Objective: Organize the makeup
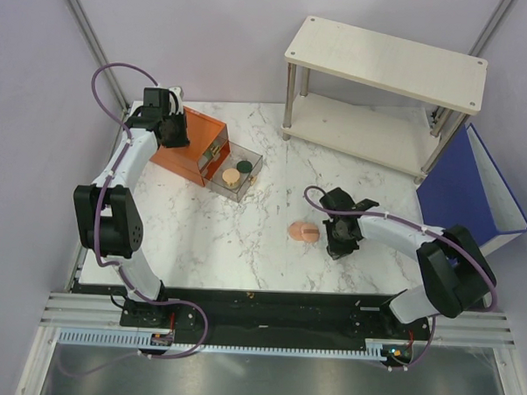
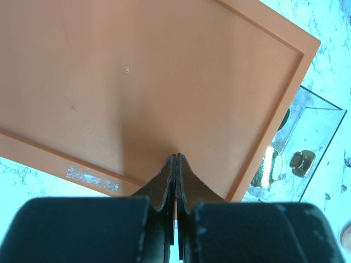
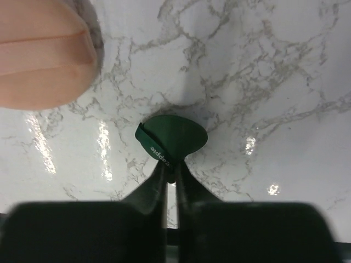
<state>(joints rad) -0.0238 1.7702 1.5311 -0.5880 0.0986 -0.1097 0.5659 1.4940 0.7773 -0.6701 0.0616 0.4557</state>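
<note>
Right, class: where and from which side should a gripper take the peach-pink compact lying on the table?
Probably from above, closing across the widest part of the peach-pink compact: it is round, rests on the marble table, and only the disc on its right touches it.

The box [image 1: 189, 146] sits at the table's [image 1: 244, 245] back left, its drawer [image 1: 255, 160] pulled out rightward, holding a jar [image 1: 232, 175] and what seems a disc [image 1: 246, 167]. The compact [image 1: 303, 232] lies mid-table, a second disc [image 3: 173, 137] just right of it. A shelf [image 1: 383, 63] stands behind.
</note>
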